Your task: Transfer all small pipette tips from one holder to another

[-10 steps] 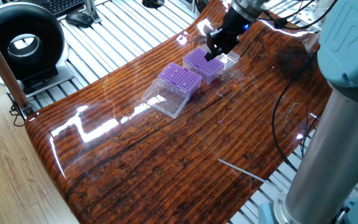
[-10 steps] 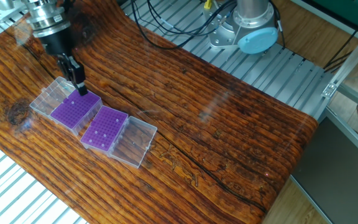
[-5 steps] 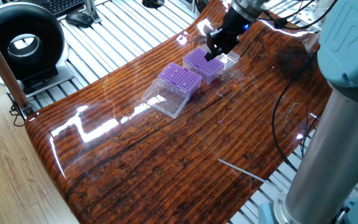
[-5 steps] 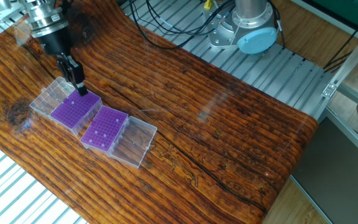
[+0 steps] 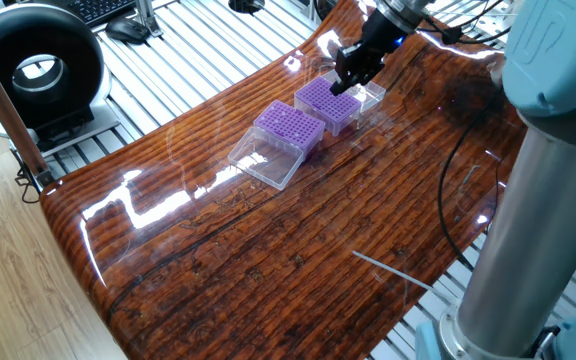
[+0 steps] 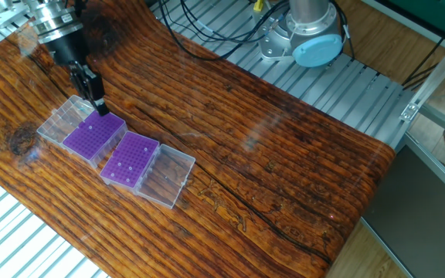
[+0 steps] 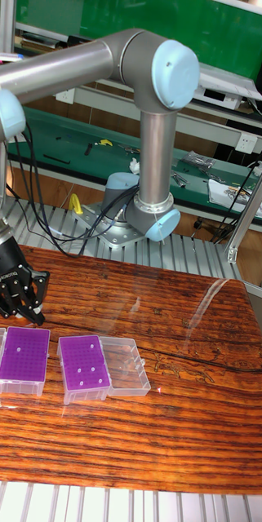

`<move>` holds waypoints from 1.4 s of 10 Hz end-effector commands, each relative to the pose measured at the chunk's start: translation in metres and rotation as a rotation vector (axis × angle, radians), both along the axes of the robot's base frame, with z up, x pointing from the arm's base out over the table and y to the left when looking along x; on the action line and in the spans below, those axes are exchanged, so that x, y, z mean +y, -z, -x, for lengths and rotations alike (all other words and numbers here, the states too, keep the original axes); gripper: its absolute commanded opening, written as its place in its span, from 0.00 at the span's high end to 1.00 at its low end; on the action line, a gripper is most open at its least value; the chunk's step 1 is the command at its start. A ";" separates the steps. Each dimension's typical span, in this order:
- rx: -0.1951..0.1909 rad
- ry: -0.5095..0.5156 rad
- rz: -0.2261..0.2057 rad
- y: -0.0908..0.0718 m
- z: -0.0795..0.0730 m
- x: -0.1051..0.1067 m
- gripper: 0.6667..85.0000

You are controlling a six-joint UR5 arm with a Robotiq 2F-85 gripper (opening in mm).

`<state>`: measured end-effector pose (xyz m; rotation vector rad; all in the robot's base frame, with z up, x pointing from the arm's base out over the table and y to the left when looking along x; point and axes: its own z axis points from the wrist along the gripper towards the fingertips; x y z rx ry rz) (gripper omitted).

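Observation:
Two purple holders stand side by side with their clear lids folded open. The end holder point(image 6: 93, 137) point(image 5: 330, 102) point(image 7: 23, 356) carries a dense grid of mostly empty holes point(image 6: 91, 139). Its neighbour point(image 6: 130, 159) point(image 5: 288, 127) point(image 7: 84, 367) shows only several pale tips point(image 6: 128, 161). My gripper point(image 6: 99, 107) point(image 5: 349, 80) point(image 7: 16, 314) hangs just above the back corner of the end holder. Its fingers look shut. Whether a tip sits between them is too small to tell.
Clear lids point(image 6: 168, 176) point(image 6: 63, 117) lie flat beside each holder. The arm's base point(image 6: 307, 31) and its cables point(image 6: 207, 31) sit behind the wooden table point(image 6: 284, 170). A round black device point(image 5: 33, 70) stands off the table on the slatted bench.
The gripper has moved slightly sideways above the end holder. The holders and lids have not moved.

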<state>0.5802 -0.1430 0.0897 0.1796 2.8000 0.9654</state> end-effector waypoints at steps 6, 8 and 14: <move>-0.058 -0.024 -0.085 -0.014 -0.003 0.006 1.00; -0.065 -0.029 -0.093 -0.015 -0.003 0.007 1.00; -0.091 -0.054 -0.130 -0.007 -0.006 0.001 1.00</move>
